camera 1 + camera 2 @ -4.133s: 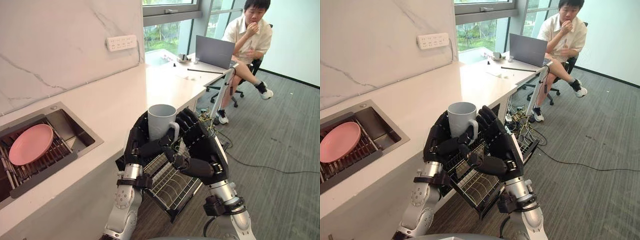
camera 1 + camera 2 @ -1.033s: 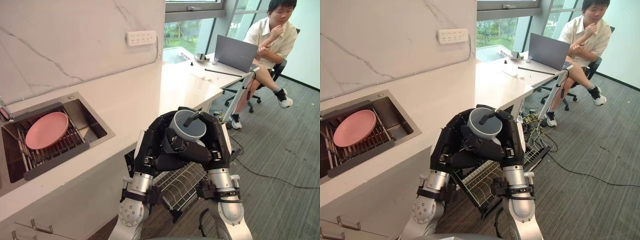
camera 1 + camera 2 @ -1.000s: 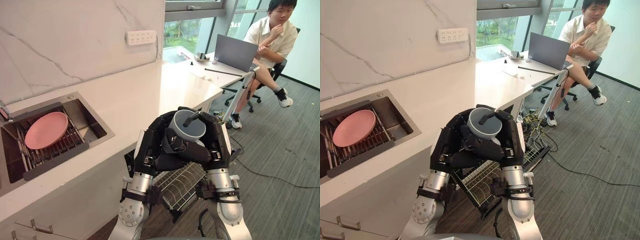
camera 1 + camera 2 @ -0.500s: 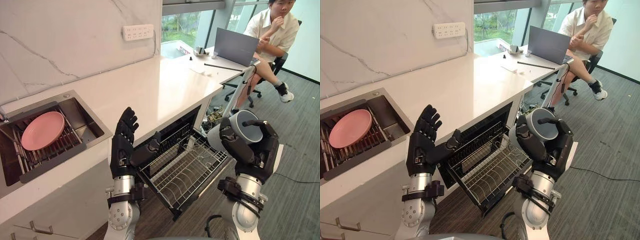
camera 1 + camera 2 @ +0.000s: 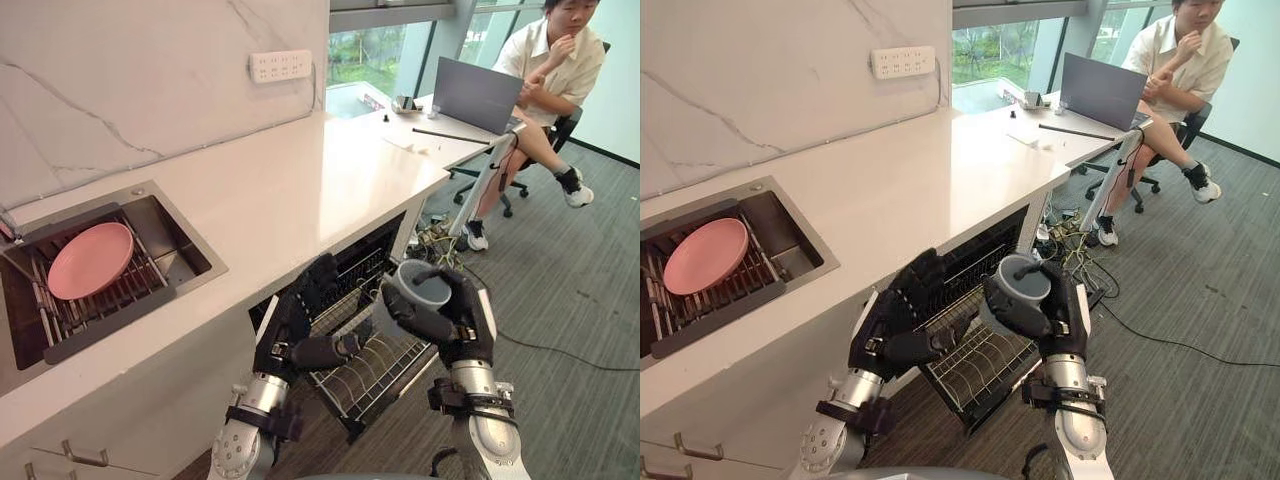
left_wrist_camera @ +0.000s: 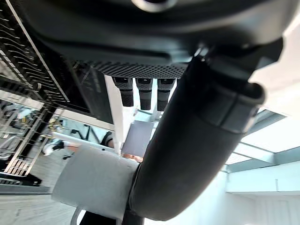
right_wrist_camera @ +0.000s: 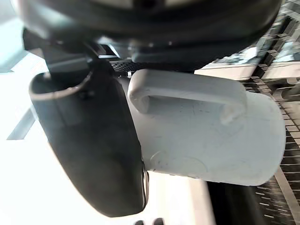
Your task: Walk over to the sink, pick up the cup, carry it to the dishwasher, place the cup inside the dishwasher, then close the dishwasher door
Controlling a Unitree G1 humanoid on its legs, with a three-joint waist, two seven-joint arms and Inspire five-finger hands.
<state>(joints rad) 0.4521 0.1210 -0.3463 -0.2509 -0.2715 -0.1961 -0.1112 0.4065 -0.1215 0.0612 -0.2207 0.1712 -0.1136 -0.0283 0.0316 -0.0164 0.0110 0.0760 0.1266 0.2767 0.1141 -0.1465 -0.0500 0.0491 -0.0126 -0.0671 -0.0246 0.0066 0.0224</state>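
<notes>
Right hand [image 5: 455,325]: fingers and thumb wrapped round the grey cup [image 5: 418,288]. The cup is tilted and hangs over the pulled-out rack [image 5: 365,375] of the dishwasher [image 5: 370,258], not yet set down. Left hand [image 5: 297,335]: over the rack's near edge beside the cup, fingers loosely straight, holding nothing.

Risks, as I judge them:
- The tilted cup could land across the wire prongs and roll once released.
- The left hand looks close enough to be clipped on the way down.
</notes>
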